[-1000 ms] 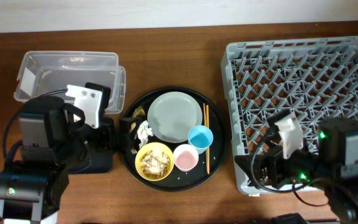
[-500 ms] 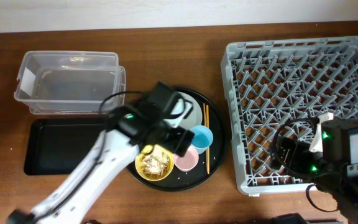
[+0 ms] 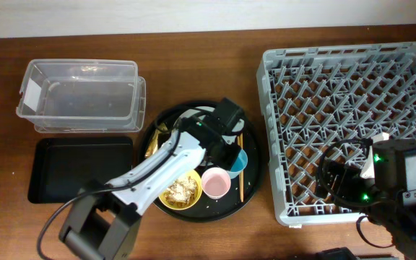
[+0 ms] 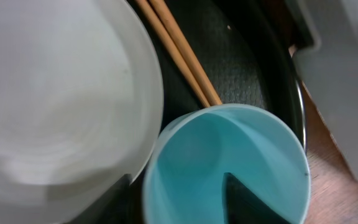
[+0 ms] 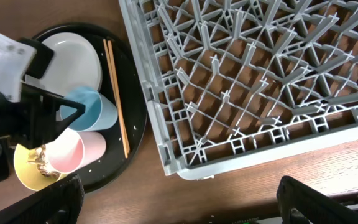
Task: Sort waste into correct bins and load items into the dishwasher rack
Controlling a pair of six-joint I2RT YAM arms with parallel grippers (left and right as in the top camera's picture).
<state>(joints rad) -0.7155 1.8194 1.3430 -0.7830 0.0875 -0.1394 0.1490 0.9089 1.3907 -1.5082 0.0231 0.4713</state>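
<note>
Rack [image 3: 266, 130]: it is sitting just right of the round tray [image 3: 250, 193], so I think my trips with dishes are going to be short.
Clear box [image 3: 81, 66]: it is standing up-left of the round tray, open on top for waste.
Flat black bin [image 3: 78, 170]: it is lying left of the round tray, just below the box.
Plate [image 4: 55, 93]: it is lying in the top part of the round tray.
Yellow bowl [image 3: 183, 189]: it is sitting at the bottom left of the round tray, holding brown scraps [image 3: 181, 188].
Right gripper [image 5: 179, 186]: I am holding it wide open and empty, right of the round tray by the rack's near corner, out of the way.
Left gripper [image 4: 179, 193]: I am reaching it over the round tray. Its fingers are apart, one inside the blue cup [image 4: 225, 168] and one outside, not squeezing yet. I think I am lining up to pinch the cup's wall.
Blue cup: it is standing mouth up on the right side of the round tray, right beside the plate.
Chopsticks [image 4: 179, 53]: they are lying side by side along the right edge of the round tray, running past the cup.
</note>
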